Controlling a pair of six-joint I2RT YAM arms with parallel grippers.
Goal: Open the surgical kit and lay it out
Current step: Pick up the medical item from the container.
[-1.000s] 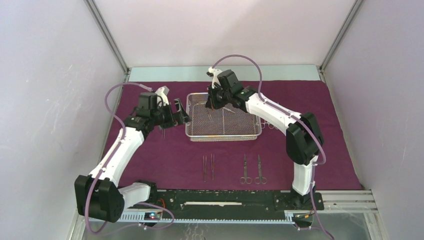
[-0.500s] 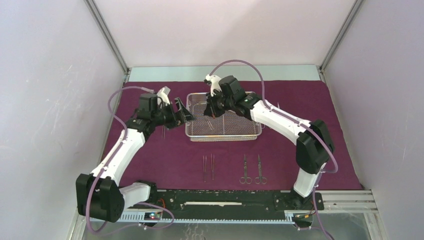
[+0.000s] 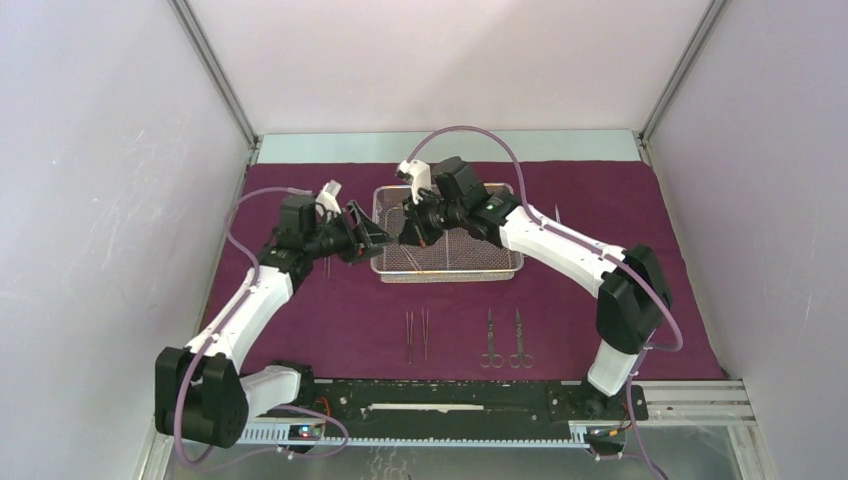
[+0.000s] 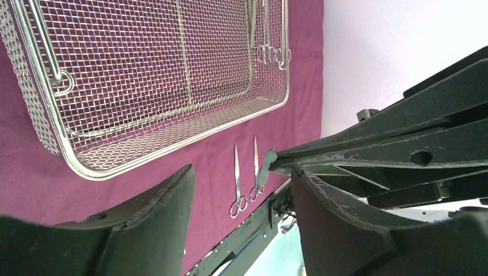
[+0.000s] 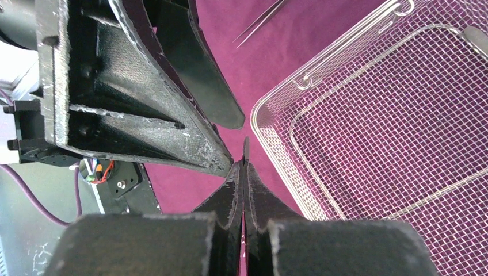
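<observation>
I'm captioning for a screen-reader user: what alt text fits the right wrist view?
The right gripper, shut, pinches a thin dark instrument right at the tips of the open left gripper. A wire-mesh tray sits on maroon cloth, tweezers beyond.

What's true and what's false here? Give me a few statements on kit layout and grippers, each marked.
1. Two tweezers and two scissors lie side by side on the near part of the cloth. True.
2. The mesh tray is wrapped in the cloth. False: it sits uncovered on the spread cloth.
3. The right gripper is shut, with a slim instrument poking out at its tips. True.
4. The left gripper is clamped shut. False: its jaws stand apart.
5. Both grippers are at the tray's right end. False: they meet at its left end.
</observation>
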